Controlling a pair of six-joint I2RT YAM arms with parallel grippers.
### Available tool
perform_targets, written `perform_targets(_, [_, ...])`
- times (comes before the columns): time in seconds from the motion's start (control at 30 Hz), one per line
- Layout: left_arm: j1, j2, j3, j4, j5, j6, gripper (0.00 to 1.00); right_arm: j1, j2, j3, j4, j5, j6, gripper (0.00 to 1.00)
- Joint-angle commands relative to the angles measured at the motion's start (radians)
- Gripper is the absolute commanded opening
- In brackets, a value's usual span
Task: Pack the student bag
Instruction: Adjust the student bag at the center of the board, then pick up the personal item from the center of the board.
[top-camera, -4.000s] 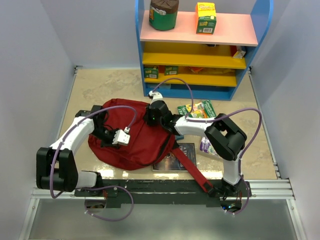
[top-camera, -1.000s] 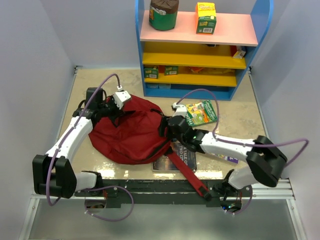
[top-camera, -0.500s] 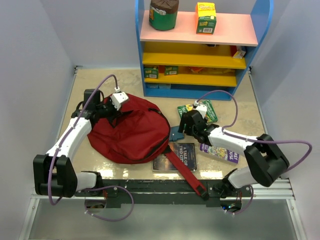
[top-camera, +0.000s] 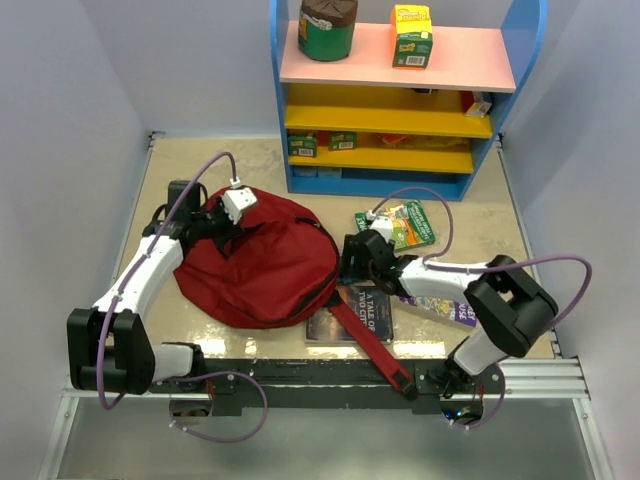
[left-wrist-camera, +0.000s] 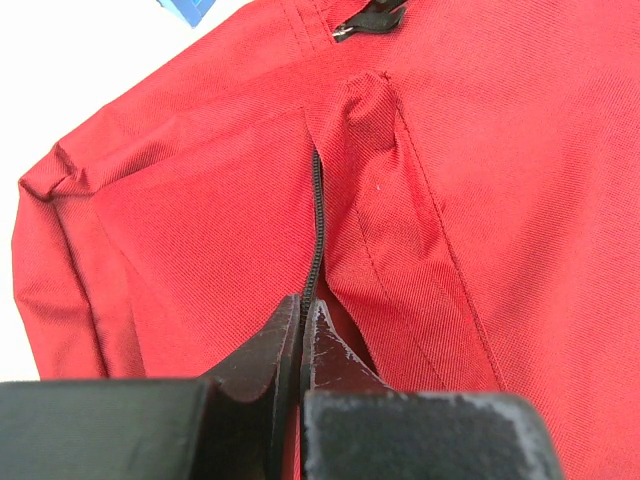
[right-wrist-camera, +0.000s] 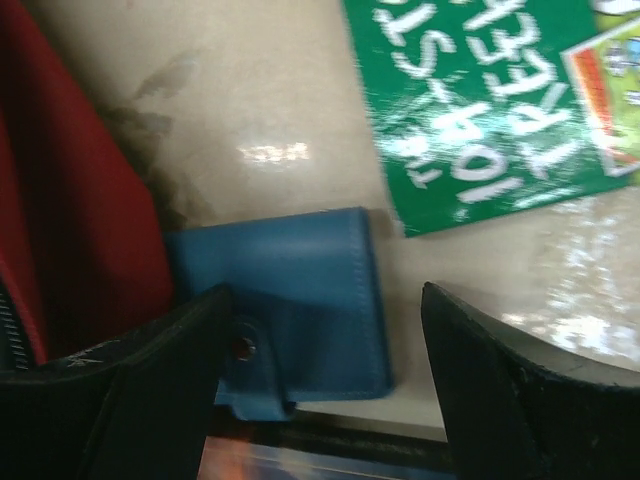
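Note:
The student bag (top-camera: 262, 272), dark red and soft, lies flat at the table's left centre, with its long strap (top-camera: 375, 345) trailing to the near edge. My left gripper (top-camera: 218, 232) is at the bag's far left edge. In the left wrist view it (left-wrist-camera: 303, 305) is shut on the bag's dark zipper (left-wrist-camera: 315, 215), red fabric (left-wrist-camera: 490, 160) all around. My right gripper (top-camera: 352, 262) hovers low just right of the bag. In the right wrist view it (right-wrist-camera: 322, 295) stands open, its fingers straddling a small blue pencil case (right-wrist-camera: 300, 270) that lies against the bag's edge (right-wrist-camera: 80, 230).
A green book (top-camera: 402, 224) lies right of the gripper, a dark book (top-camera: 355, 312) under the strap and a purple packet (top-camera: 447, 308) beside it. A blue shelf unit (top-camera: 400, 110) with cans and boxes stands at the back. Walls close both sides.
My right gripper has swung right, away from the bag's edge, then back left and down over the blue pencil case. The left gripper has moved up and toward the shelf and has hold of the zipper.

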Motion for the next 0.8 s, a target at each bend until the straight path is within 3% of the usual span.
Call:
perform_targets(0.0, [0.012,-0.003,0.016,-0.003,0.035,0.014,0.00,0.076,0.113,0.021,-0.029,0.033,0.060,0.77])
perform_targets(0.1, [0.012,-0.003,0.023,-0.008,0.038,0.011,0.00,0.102,0.138,0.025,-0.035,0.079,0.100,0.55])
perform_targets(0.13, [0.012,-0.003,0.025,-0.008,0.038,0.011,0.00,0.105,0.154,0.025,-0.064,0.084,0.112,0.40])
perform_targets(0.2, [0.012,-0.003,0.028,-0.011,0.038,0.013,0.00,0.113,0.165,0.020,-0.078,0.107,0.131,0.21])
perform_targets(0.23, [0.012,-0.003,0.029,-0.011,0.038,0.016,0.00,0.114,0.167,0.017,-0.087,0.114,0.139,0.04])
perform_targets(0.27, [0.012,-0.003,0.028,-0.012,0.038,0.017,0.00,0.116,0.167,0.008,-0.087,0.119,0.143,0.00])
perform_targets(0.43, [0.012,-0.003,0.033,-0.022,0.035,0.024,0.00,0.123,0.104,-0.011,-0.121,0.180,0.157,0.00])
perform_targets(0.6, [0.012,-0.004,0.033,-0.009,0.032,0.005,0.00,0.123,-0.184,0.020,-0.195,0.242,0.116,0.00])
perform_targets(0.77, [0.012,-0.007,0.033,0.012,0.028,-0.030,0.00,0.125,-0.347,0.164,-0.288,0.292,0.035,0.00])
